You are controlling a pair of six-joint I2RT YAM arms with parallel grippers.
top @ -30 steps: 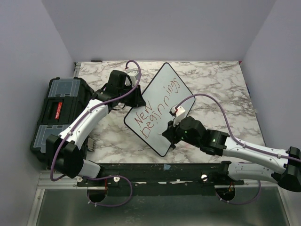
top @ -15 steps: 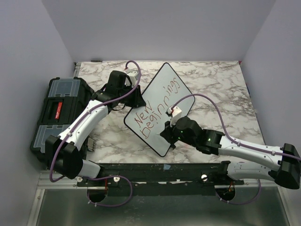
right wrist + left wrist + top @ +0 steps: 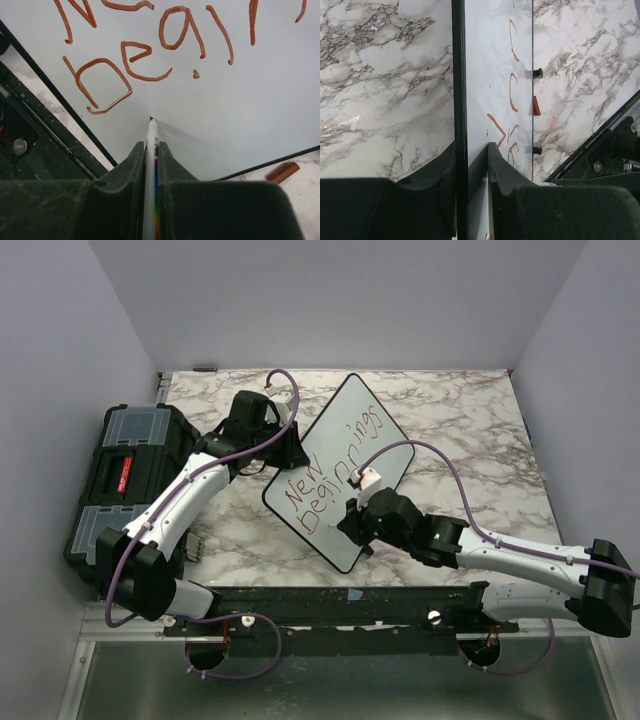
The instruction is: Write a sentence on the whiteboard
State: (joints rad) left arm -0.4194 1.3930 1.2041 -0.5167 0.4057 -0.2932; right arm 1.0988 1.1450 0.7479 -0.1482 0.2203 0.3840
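The whiteboard (image 3: 352, 408) stands tilted on the marble table, its black frame (image 3: 459, 75) seen edge-on in the left wrist view. The sentence (image 3: 333, 462) in red reads "New Beginnings" in two lines (image 3: 131, 55). My left gripper (image 3: 291, 449) is shut on the board's far-left edge, one finger on each side (image 3: 471, 148). My right gripper (image 3: 352, 521) is shut on a white marker (image 3: 151, 142). The marker's red tip meets the blank surface just below the "be" of the second line.
A black toolbox (image 3: 122, 480) with clear lid compartments lies at the table's left edge, beside the left arm. A red marker cap (image 3: 282, 171) lies on the marble by the board's near edge, also visible as the cap (image 3: 536, 106). Purple cables arch over both arms.
My right arm has slid left along the board's near part, carrying the marker toward the start of a new line. The lettering and the left arm are unchanged.
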